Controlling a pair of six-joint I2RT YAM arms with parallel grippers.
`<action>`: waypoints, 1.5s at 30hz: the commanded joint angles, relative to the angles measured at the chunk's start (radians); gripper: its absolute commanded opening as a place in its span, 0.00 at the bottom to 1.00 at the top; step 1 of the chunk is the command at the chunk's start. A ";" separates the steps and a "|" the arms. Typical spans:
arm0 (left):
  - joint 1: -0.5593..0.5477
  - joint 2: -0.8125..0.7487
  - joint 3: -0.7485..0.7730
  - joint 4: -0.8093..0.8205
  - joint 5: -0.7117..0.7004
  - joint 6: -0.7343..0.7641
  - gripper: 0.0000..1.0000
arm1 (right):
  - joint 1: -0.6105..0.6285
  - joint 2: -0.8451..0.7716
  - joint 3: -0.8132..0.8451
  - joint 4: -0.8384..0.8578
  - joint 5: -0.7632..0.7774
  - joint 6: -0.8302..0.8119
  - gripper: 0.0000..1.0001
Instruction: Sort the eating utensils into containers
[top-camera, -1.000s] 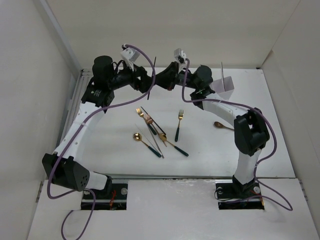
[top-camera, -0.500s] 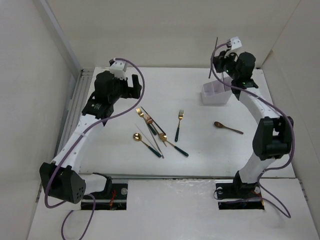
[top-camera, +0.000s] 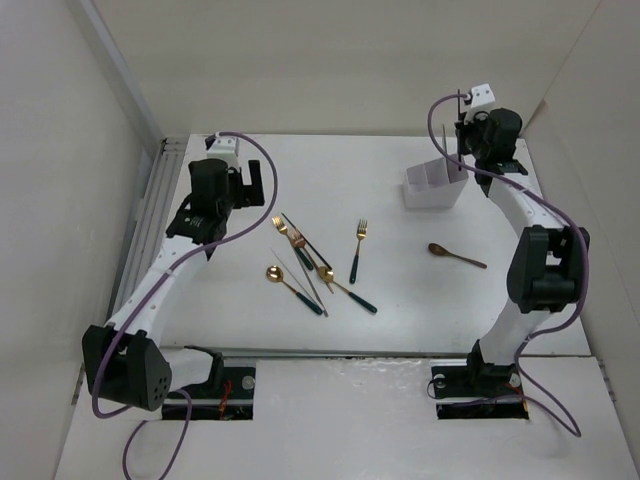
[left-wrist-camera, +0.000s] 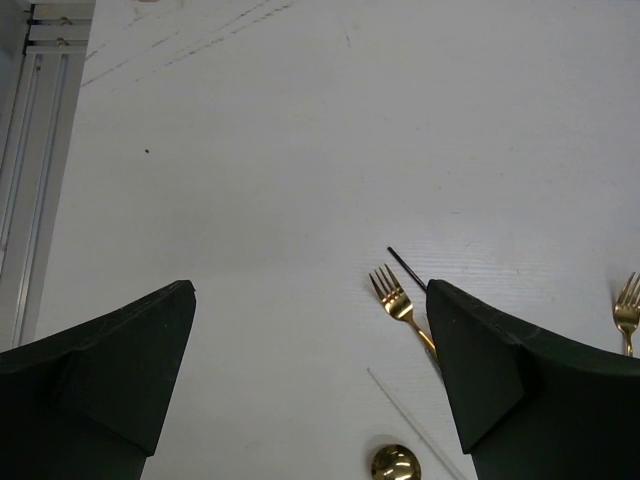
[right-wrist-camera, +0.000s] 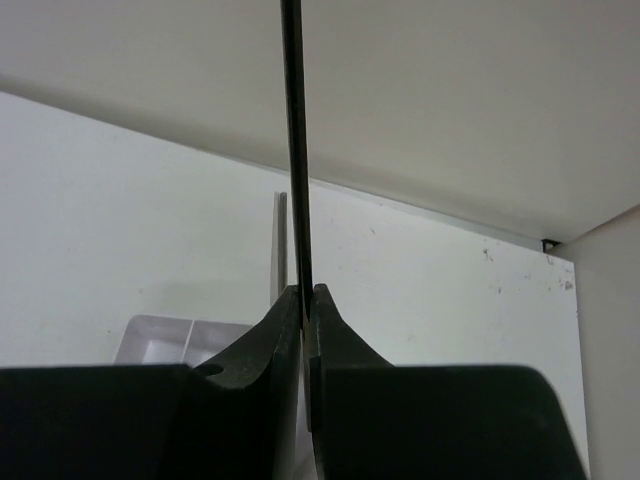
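Held upright over the white bin (top-camera: 431, 188), a thin dark chopstick (right-wrist-camera: 292, 150) is pinched in my shut right gripper (right-wrist-camera: 307, 295); the top view shows the chopstick (top-camera: 460, 165) reaching down into the bin. A pale stick (right-wrist-camera: 280, 240) stands in the bin (right-wrist-camera: 160, 340) behind it. My left gripper (top-camera: 257, 190) hangs open and empty at the left. From the left wrist, between the spread jaws of that gripper (left-wrist-camera: 308, 290), lie a gold fork (left-wrist-camera: 395, 300), a spoon bowl (left-wrist-camera: 396, 463) and a pale stick (left-wrist-camera: 410, 415).
Mid-table lie several utensils: a fork (top-camera: 281, 228), a spoon (top-camera: 273, 272), a dark chopstick, thin paler sticks, a second fork (top-camera: 358, 245) and another spoon (top-camera: 345, 288). A brown spoon (top-camera: 448, 252) lies right of them. White walls enclose the table.
The two grippers met over the back middle a second ago; the left one let go and drew back left, while the right carried the chopstick to the bin and lowered it.
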 joint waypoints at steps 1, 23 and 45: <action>0.000 -0.043 -0.022 0.027 -0.044 0.001 1.00 | 0.002 0.004 0.037 0.003 0.028 -0.030 0.00; 0.000 -0.080 -0.129 0.054 -0.058 -0.003 1.00 | 0.002 -0.172 -0.032 -0.193 -0.053 0.002 0.78; 0.000 -0.111 -0.250 0.232 -0.075 0.099 1.00 | -0.022 -0.111 -0.262 -0.919 -0.076 -0.854 0.88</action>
